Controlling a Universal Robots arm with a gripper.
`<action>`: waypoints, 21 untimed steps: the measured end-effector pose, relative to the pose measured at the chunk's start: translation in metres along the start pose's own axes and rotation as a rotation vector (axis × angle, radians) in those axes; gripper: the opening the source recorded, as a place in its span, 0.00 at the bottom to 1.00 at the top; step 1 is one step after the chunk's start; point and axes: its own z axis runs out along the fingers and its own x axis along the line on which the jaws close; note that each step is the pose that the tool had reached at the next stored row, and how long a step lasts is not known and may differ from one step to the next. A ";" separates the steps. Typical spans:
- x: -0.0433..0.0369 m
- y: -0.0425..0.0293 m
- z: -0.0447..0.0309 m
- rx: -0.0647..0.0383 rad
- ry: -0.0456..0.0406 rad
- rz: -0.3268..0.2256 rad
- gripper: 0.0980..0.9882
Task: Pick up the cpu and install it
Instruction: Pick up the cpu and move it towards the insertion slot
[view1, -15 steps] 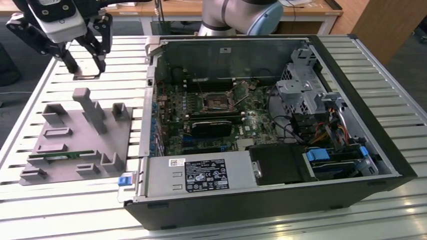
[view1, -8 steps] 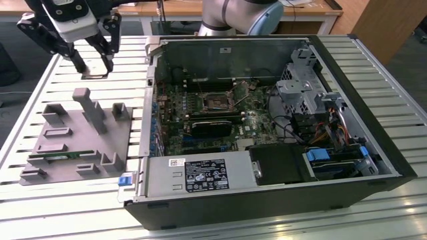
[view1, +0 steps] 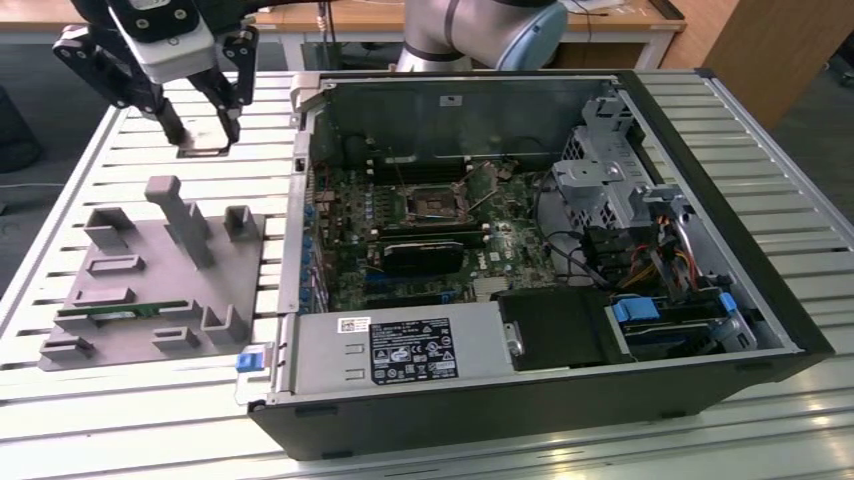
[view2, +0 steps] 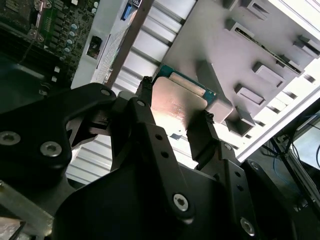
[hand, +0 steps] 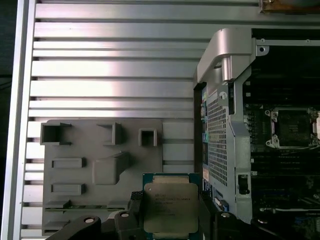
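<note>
The black two-fingered pincer is clamped on the small flat square cpu with a silvery-grey metal top, holding it over the slatted metal bench near the grey moulded holder tray.

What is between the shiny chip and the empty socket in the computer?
In the first wrist view, the case's metal side wall stands between the cpu, held in the jaws, and the socket.

Claw pointing down, clamped on cpu, held aloft.
</note>
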 end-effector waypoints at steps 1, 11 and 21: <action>-0.0014 0.0001 0.0000 0.000 0.0001 0.000 0.48; -0.0150 0.0015 0.0003 0.000 0.0000 0.000 0.48; -0.0287 0.0021 0.0004 0.000 0.0000 0.000 0.48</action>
